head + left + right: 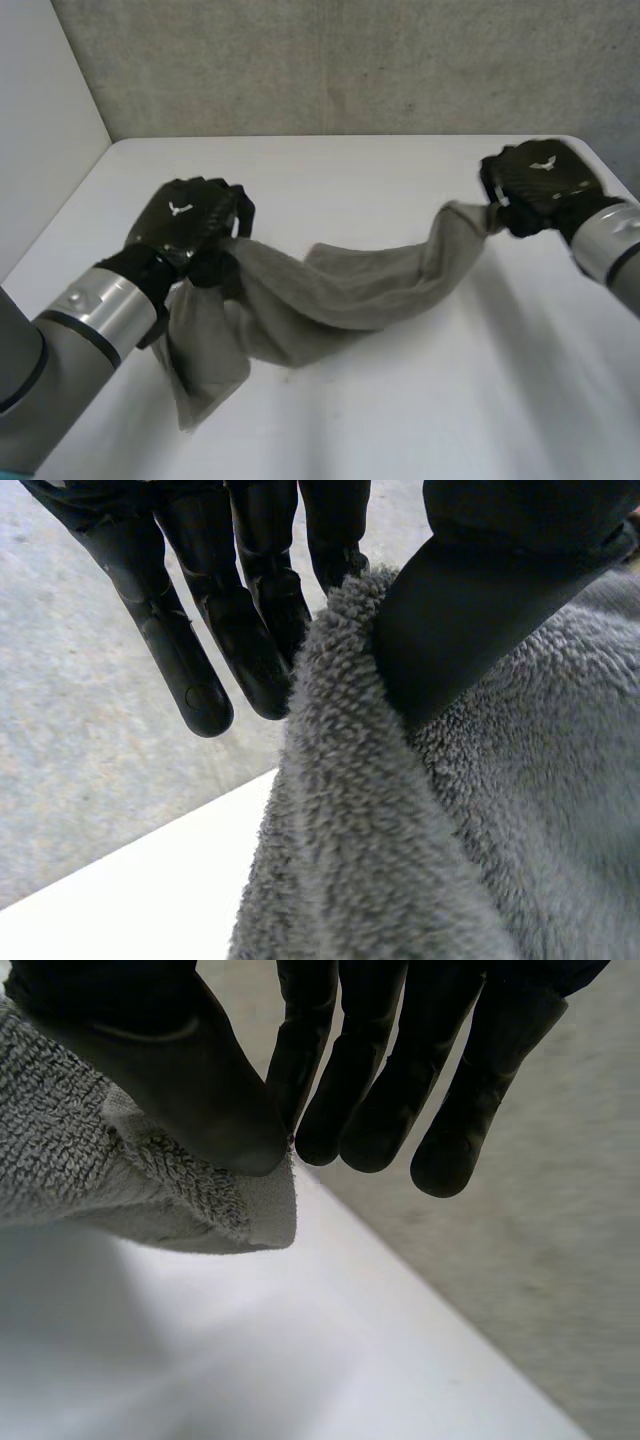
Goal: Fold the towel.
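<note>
One grey towel [340, 290] is pinched by left robot hand [185, 222] and right robot hand [540, 185] at white bench [420, 400], grey wall [350, 60] behind.

White table [420, 420], grey concrete wall [350, 60] behind, plain white wall [35, 130] at L, soft even light

Towel [340, 290] corner hidden under left hand [185, 225]

- Left hand [185, 222]: black glossy shell, small white winged mark on its back.
- Right hand [540, 180]: same black shell, same white mark.
- Fingers [190, 670]: smooth black, rounded tips.
- Left arm [100, 310], right arm [612, 240]: silver-grey wrist cuffs, dark band.
</note>
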Tool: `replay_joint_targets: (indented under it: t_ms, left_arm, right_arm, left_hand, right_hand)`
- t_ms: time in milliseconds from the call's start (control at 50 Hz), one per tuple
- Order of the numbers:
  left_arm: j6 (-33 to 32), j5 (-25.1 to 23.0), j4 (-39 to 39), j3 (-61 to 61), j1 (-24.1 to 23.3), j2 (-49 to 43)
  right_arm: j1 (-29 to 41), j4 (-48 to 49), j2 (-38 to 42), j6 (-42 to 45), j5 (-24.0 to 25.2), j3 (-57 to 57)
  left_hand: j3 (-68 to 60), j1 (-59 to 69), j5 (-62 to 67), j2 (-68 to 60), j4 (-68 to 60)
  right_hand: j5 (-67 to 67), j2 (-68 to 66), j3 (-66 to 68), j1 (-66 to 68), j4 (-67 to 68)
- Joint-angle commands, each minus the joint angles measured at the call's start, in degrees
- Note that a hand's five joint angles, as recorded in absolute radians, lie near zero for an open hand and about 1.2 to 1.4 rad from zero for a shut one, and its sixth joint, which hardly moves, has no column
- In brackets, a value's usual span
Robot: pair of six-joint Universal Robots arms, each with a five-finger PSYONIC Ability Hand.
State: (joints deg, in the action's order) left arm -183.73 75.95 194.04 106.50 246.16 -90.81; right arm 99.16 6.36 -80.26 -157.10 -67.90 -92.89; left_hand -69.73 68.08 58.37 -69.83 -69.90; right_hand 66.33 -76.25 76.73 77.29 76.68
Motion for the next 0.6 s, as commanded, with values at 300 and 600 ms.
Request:
replay_joint_targets:
  t_ms: [300,600]
  left_arm:
    - [0.0,0.1,-6.9,-0.3,-10.2,-14.4]
    - [0.0,0.2,-7.8,-2.2,-6.7,-4.2]
  right_arm:
    - [-2.2,-6.1,6.6,5.4,4.4,2.0]
    - [-2.6,-5.3,9.8,8.8,2.0,2.9]
  left_hand:
    - [11.3,-9.7,-10.0,11.4,11.5]
    - [58.7,-57.0,-57.3,58.8,58.8]
  right_hand:
    - [3.7,-3.7,3.3,2.7,3.3]
    - [3.7,-3.7,3.3,2.7,3.3]
